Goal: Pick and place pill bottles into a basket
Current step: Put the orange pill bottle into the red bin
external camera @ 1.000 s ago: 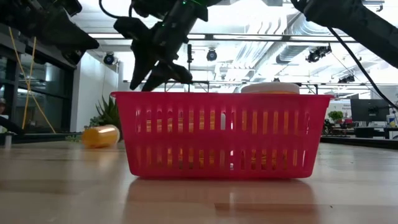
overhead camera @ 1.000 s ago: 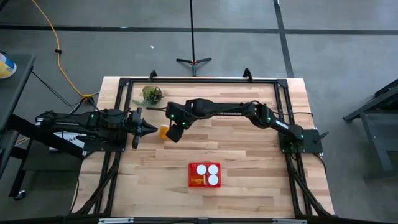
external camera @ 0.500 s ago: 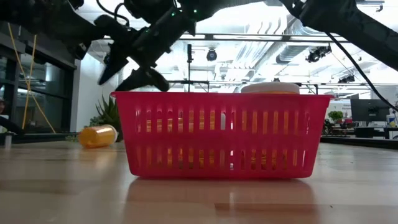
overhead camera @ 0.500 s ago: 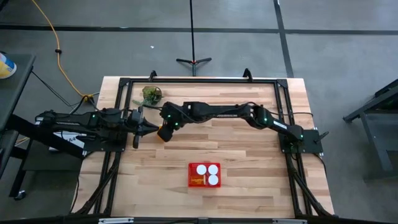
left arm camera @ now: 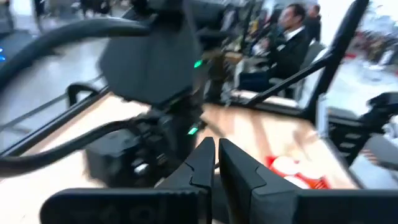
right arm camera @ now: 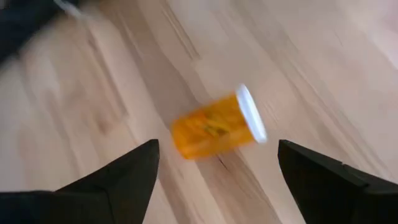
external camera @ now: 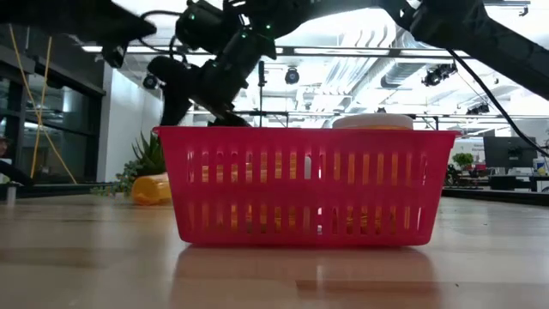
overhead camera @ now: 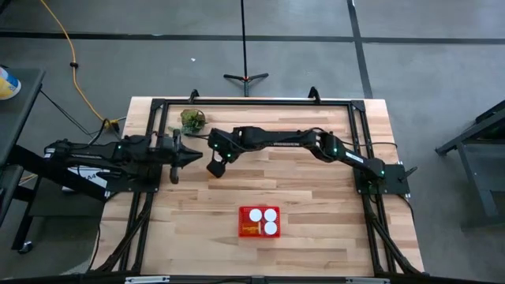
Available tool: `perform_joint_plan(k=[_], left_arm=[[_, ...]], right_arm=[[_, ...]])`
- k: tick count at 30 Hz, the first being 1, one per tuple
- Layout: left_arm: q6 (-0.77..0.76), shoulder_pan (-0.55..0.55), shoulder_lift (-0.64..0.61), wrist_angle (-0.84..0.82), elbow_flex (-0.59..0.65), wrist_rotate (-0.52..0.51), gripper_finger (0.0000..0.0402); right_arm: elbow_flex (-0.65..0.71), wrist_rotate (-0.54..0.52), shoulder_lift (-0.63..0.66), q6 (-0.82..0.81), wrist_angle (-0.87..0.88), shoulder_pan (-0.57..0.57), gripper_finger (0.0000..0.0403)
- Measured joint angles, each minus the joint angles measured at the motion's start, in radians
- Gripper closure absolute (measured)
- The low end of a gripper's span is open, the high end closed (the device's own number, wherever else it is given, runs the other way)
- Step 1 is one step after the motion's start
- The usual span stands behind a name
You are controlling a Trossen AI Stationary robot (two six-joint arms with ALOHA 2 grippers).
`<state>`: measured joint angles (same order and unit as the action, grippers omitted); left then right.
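Note:
One orange pill bottle with a white cap lies on its side on the table, also seen left of the basket in the low view. My right gripper hovers open above it, one finger on either side, touching nothing; in the high view this gripper hides the bottle. The red basket stands at the near middle with white-capped bottles upright inside. My left gripper is shut and empty, just left of the right gripper.
A small green plant stands at the far left, close behind both grippers. The two grippers are close together. A black frame rail runs along the far edge. Bare wood lies between the bottle and the basket.
My right gripper has swung toward the table's left, come over the lying bottle and opened. The bottle has shifted a little and turned on the table. My left gripper has risen slightly, staying shut.

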<state>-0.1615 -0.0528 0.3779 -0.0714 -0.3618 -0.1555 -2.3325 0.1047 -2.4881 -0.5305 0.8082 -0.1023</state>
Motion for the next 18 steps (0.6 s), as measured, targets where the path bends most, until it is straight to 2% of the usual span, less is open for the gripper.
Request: perform_joint_plan(k=[7, 14, 18], left_arm=[[-0.001, 0.000, -0.001, -0.096, 0.000, -0.089, 0.0341], [-0.051, 0.000, 0.000, -0.130, 0.000, -0.093, 0.0341], [-0.080, 0.000, 0.000, -0.149, 0.000, -0.098, 0.0341]], right_arm=[[-0.020, 0.013, 0.015, 0.122, 0.102, -0.042, 0.0084], [-0.023, 0.110, 0.064, 0.184, 0.138, -0.083, 0.0084], [-0.024, 0.107, 0.094, 0.227, 0.121, -0.082, 0.0096]])
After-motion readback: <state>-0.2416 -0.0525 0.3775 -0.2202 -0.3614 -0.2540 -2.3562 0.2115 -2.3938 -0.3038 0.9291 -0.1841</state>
